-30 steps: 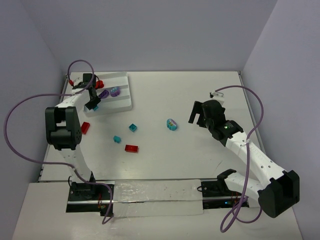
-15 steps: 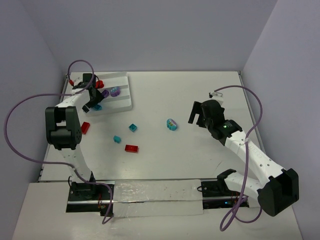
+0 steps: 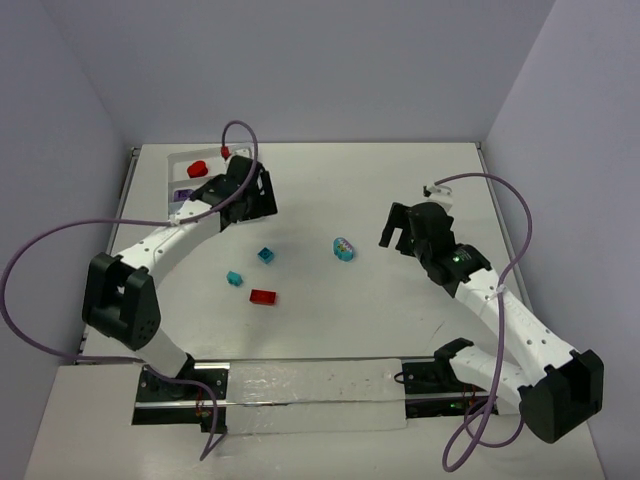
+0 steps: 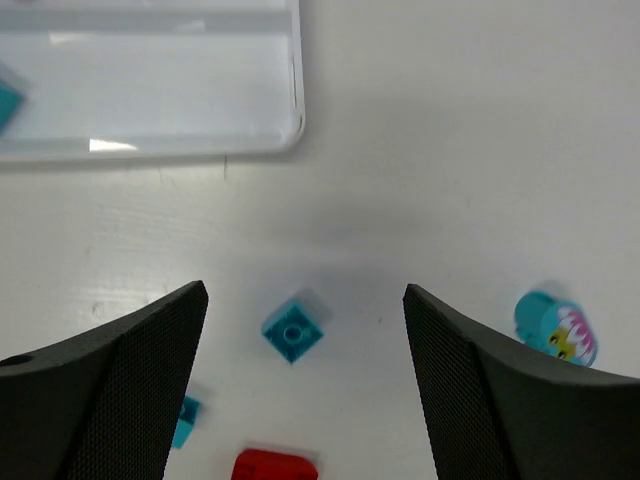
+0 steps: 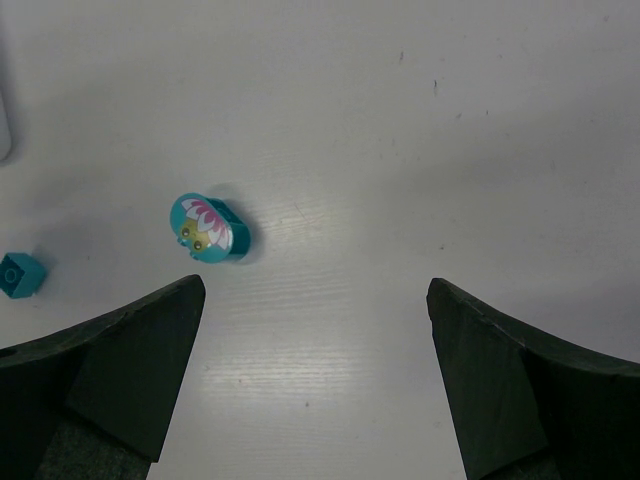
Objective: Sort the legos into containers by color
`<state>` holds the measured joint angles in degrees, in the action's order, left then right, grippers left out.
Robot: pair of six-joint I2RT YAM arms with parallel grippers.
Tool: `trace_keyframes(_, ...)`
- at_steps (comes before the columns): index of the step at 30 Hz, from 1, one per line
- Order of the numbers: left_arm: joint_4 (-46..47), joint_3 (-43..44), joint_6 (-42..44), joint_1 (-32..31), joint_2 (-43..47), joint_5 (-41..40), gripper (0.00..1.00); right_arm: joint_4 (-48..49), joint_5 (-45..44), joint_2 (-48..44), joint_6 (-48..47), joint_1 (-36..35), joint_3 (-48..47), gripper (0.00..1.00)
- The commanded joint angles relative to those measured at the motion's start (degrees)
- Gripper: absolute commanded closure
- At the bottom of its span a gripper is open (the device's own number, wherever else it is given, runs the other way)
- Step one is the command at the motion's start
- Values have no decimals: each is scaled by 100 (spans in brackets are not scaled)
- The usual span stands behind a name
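Observation:
The white tray [image 3: 178,172] sits at the far left, mostly covered by my left arm. In it I can see a red brick [image 3: 197,168] and a purple brick [image 3: 183,193]; the left wrist view shows its corner [image 4: 200,110] and a teal piece [image 4: 6,102] inside. My left gripper [image 3: 258,198] hangs open and empty past the tray's near right corner. A teal brick [image 4: 292,330] lies on the table ahead of its jaws [image 4: 302,300]. On the table are also a small teal brick [image 3: 234,278], a red brick [image 3: 263,296] and a rounded teal piece [image 3: 343,248]. My right gripper [image 5: 315,290] is open and empty, right of the rounded piece [image 5: 208,228].
A long clear strip [image 3: 310,393] with black clamps lies across the near edge between the arm bases. Purple cables loop off both arms. Walls close in the table at the back, left and right.
My left arm has swung right from the tray's left part to its near right corner, and its jaws have opened. The right arm has barely moved.

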<state>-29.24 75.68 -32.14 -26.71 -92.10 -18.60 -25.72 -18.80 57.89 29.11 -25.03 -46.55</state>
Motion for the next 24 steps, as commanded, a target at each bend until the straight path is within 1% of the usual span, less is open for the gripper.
trace_keyframes(1, -187, -510, -71, -352, 34, 208, 13, 138, -281, -277, -11, -46, 14, 0)
trace_keyframes(3, -161, -660, -20, -528, 16, 103, 11, 129, -282, -251, -11, -46, 14, 0)
trace_keyframes(4, -201, -713, 13, -588, -63, 69, 7, 129, -255, -218, 2, -46, 7, 0)
trace_keyframes(7, -382, -628, -21, -645, -369, -8, 3, 152, -166, -153, 20, -46, 14, 0)
trace_keyframes(10, -416, -592, -160, -695, -569, 52, 3, 164, -132, -95, 42, -55, 3, 0)
trace_keyframes(15, -227, -642, -298, -739, -899, 60, 13, 182, -106, -76, 49, -55, 4, 0)
trace_keyframes(24, 133, -699, -354, -748, -1420, 50, 26, 182, -110, 8, 50, -55, -52, 0)
